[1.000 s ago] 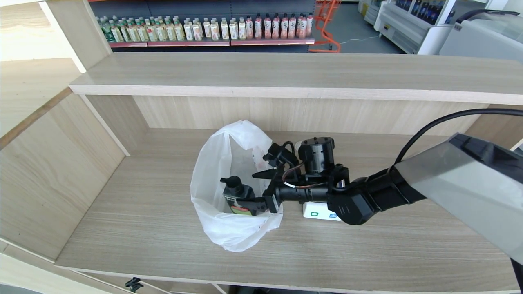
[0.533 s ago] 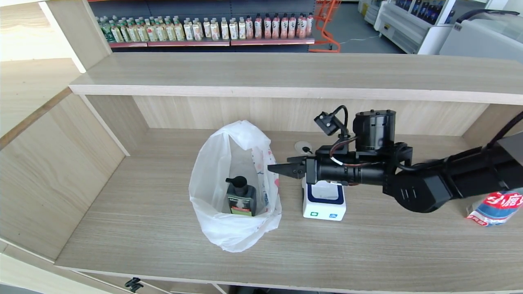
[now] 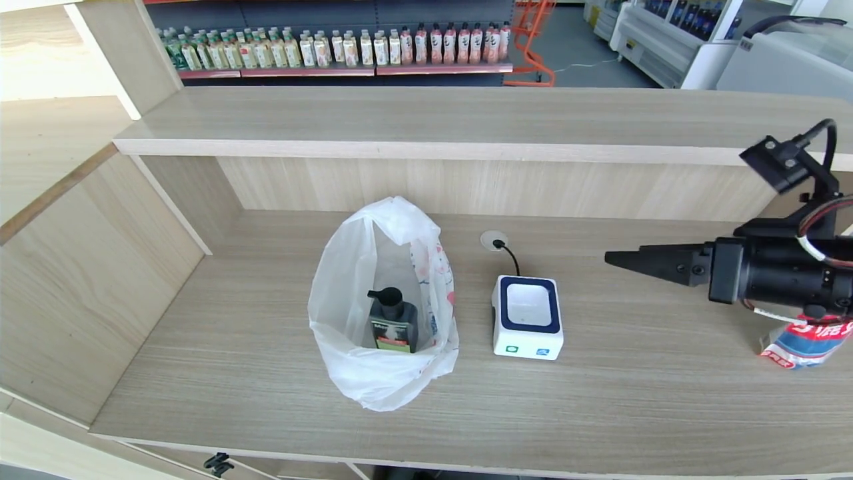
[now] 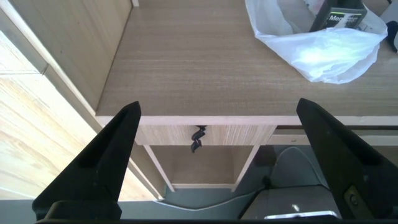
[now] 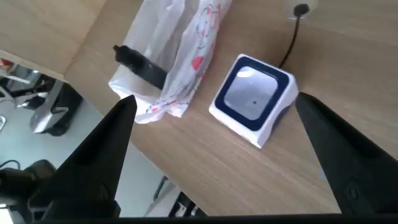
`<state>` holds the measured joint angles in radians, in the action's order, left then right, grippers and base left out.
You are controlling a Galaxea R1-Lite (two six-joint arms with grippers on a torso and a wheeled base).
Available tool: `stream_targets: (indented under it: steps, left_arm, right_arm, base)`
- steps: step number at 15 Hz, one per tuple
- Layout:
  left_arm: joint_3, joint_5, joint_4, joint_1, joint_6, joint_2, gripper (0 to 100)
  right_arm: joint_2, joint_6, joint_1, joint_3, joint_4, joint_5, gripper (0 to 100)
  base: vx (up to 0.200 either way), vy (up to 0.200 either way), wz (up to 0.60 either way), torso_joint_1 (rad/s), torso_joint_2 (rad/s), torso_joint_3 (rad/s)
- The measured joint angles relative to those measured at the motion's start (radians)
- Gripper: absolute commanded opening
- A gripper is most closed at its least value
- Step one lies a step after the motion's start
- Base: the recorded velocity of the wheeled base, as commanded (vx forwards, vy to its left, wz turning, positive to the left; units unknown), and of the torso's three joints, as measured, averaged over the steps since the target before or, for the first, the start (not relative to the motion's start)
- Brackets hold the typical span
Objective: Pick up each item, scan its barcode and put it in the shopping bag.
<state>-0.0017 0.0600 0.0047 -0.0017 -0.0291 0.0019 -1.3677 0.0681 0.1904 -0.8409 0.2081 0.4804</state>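
1. A black pump bottle (image 3: 393,325) stands upright inside the white shopping bag (image 3: 346,267), left of centre in the head view. Its label is dark above with a green and red strip below, and the print is too small to read.
2. Just right of the bag sits a white scanner (image 3: 528,327) with a dark blue window frame and two small coloured badges on its front.
3. At the right edge a blue, red and white packet (image 3: 803,343) lies on the counter (image 3: 600,400), bold white characters on red.
4. The right gripper (image 3: 610,257) hovers at the right, fingers spread wide, holding nothing.
5. The left gripper (image 4: 219,106) hangs over the counter's front edge, fingers wide apart, empty.
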Motion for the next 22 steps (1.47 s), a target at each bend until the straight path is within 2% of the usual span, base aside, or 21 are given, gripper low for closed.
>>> stream_targets:
  steps: [2, 4, 8, 11, 14, 18, 22]
  left_arm:
    - [0.0, 0.0, 0.0, 0.0, 0.0, 0.0, 100]
    - [0.0, 0.0, 0.0, 0.0, 0.001, 0.0, 100]
    - [0.0, 0.0, -0.001, 0.0, 0.004, 0.0, 100]
    - [0.0, 0.0, 0.0, 0.0, 0.004, 0.0, 100]
    - [0.0, 0.0, 0.0, 0.0, 0.003, 0.0, 100]
    - [0.0, 0.0, 0.0, -0.001, 0.002, 0.0, 100]
    - [0.0, 0.0, 0.0, 0.0, 0.001, 0.002, 100]
  right_arm:
    - [0.084, -0.059, -0.13, 0.051, -0.073, -0.122, 100]
    - [0.157, -0.071, -0.203, 0.101, -0.093, -0.137, 100]
    - [0.212, -0.061, -0.231, 0.121, -0.093, -0.142, 100]
    - [0.214, 0.037, -0.235, 0.118, -0.093, -0.144, 100]
    - [0.213, 0.072, -0.234, 0.117, -0.094, -0.143, 100]
    - [0.181, 0.327, -0.236, 0.045, -0.113, -0.209, 100]
    - [0.118, 0.491, -0.271, -0.043, -0.194, -0.273, 100]
  base:
    - [0.0, 0.0, 0.0, 0.0, 0.0, 0.0]
    - [0.0, 0.0, 0.0, 0.0, 0.0, 0.0]
    - [-0.15, -0.15, 0.0, 0.008, 0.0, 0.001]
    - [-0.2, -0.2, 0.0, 0.006, 0.0, 0.001]
    - [0.0, 0.0, 0.0, 0.0, 0.0, 0.0]
    - [-0.2, -0.2, 0.0, 0.012, 0.01, 0.002]
    - [-0.05, -0.2, 0.0, -0.01, 0.0, 0.002]
